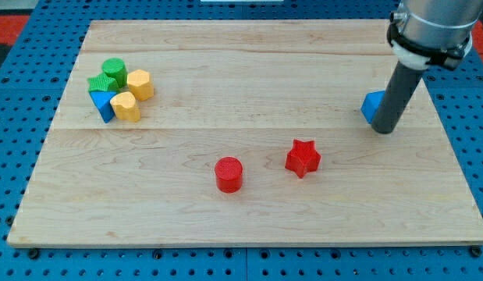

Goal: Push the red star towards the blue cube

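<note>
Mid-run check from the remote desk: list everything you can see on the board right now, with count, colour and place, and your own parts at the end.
Wooden board: one, light wood, fills most of the view, on a blue pegboard.
Red star block: one, red, right of centre.
Red cylinder block: one, red, centre, to the view's left of the star, apart from it.
Blue cube block: one, blue, view's right, partly hidden behind my rod.
Green blocks: two, green, cluster at the view's upper left; shapes unclear.
Yellow blocks: two, yellow, same cluster, on its right side.
Blue triangular block: one, blue, cluster's lower left.
My tip: one, dark rod, right beside the blue cube, well to the view's upper right of the star.
</note>
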Controlling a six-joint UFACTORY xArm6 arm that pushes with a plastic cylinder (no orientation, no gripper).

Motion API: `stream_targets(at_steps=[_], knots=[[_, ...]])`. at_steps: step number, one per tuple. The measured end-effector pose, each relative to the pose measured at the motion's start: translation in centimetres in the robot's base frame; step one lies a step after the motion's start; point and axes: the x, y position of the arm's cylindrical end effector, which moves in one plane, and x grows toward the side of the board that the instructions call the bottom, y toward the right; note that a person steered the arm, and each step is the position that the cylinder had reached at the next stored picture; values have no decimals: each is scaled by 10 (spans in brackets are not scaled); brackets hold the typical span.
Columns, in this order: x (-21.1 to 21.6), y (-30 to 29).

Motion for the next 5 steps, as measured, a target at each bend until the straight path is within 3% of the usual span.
stream_targets(at_steps=[1, 2, 3, 4, 5], knots=[[-27, -19], [72, -9], [140, -99], [87, -146], [39, -132]])
